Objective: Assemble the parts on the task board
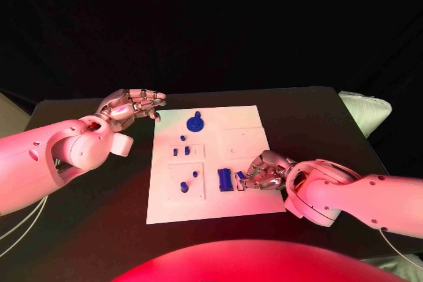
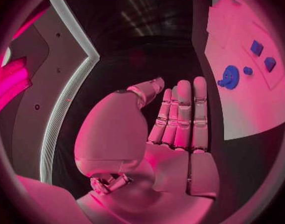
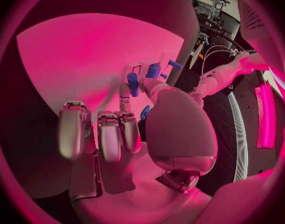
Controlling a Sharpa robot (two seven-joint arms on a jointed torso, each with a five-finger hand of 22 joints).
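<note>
Head view, from left to right: the left hand (image 1: 132,106) is seen hovering just off the white task board's (image 1: 247,120) far left corner, its fingers apart and nothing held. A blue gear-shaped part (image 1: 195,121) lies near the board's far edge, with small blue pegs (image 1: 184,186) standing toward the left edge. Near the board's near right corner, the right hand (image 1: 264,172) is curled beside a blue rectangular block (image 1: 225,179); a small blue peg is most likely pinched in its fingertips. The block is judged light, rigid and smooth, best taken across its long sides.
</note>
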